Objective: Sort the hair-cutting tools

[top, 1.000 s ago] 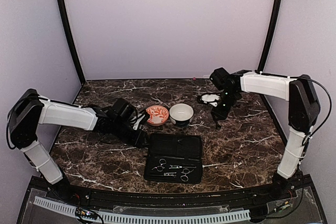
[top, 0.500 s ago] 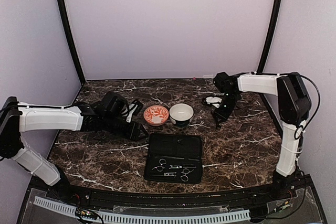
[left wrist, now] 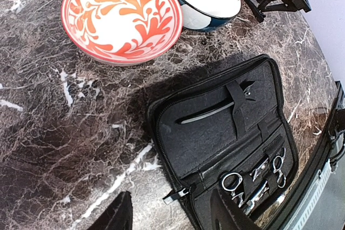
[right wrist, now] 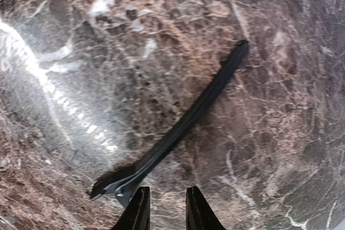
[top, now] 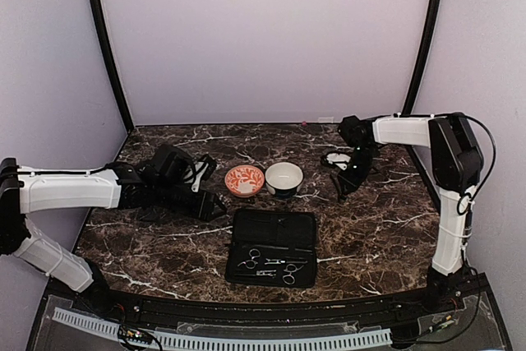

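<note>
The black case [top: 273, 232] lies open in front of the arms. Silvery scissors [left wrist: 234, 182] sit strapped in its lower half, and a slim dark tool [left wrist: 209, 113] is tucked in the upper pocket. My left gripper [left wrist: 172, 215] hovers open over the marble at the case's left edge, by the zipper pull [left wrist: 175, 196], with nothing between its fingers. In the right wrist view a slim dark stick-like tool [right wrist: 188, 119] lies flat on the marble. My right gripper [right wrist: 168, 211] stands just below its forked end, jaws narrowly apart and empty.
An orange-patterned bowl [top: 245, 179] and a white bowl [top: 284, 177] stand side by side behind the case. My left arm [top: 74, 189] stretches in low from the left. The right arm [top: 411, 131] reaches across the back right corner.
My left arm has drawn back to the left, away from the case, and its jaws have widened. The right gripper has shifted slightly right and its jaws have narrowed.
</note>
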Available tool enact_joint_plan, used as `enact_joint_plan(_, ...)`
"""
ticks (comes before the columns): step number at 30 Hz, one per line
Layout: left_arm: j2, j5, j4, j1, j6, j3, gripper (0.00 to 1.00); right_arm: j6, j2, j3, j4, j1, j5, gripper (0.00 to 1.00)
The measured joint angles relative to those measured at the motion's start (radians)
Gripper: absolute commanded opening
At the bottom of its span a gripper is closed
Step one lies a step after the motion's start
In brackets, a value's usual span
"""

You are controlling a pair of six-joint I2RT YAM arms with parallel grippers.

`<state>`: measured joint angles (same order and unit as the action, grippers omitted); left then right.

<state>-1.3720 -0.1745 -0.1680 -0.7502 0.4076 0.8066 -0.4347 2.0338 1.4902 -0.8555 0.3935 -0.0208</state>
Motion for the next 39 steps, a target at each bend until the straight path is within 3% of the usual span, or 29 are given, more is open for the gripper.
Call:
enact_joint_plan(13, 0.014, 0.007, -0.007, 0.000, 0.016, -0.004, 0.50, 0.044, 0.049, 0.057, -0.070, 0.142, -0.205, 0.20)
enact_joint_plan(19, 0.022, 0.014, -0.058, -0.003, 0.023, -0.002, 0.50, 0.010, 0.026, 0.046, -0.081, 0.106, -0.240, 0.23)
enact_joint_plan(23, 0.047, 0.034, -0.118, -0.006, 0.021, 0.024, 0.53, -0.122, -0.039, 0.027, -0.124, 0.052, -0.245, 0.29)
enact_joint_plan(27, 0.072, 0.054, -0.148, -0.007, 0.015, 0.064, 0.56, -0.318, -0.099, 0.028, -0.141, 0.023, -0.198, 0.43)
enact_joint_plan(39, 0.136, 0.082, -0.214, -0.007, 0.055, 0.076, 0.56, -0.718, 0.037, 0.163, -0.090, 0.026, -0.091, 0.42)
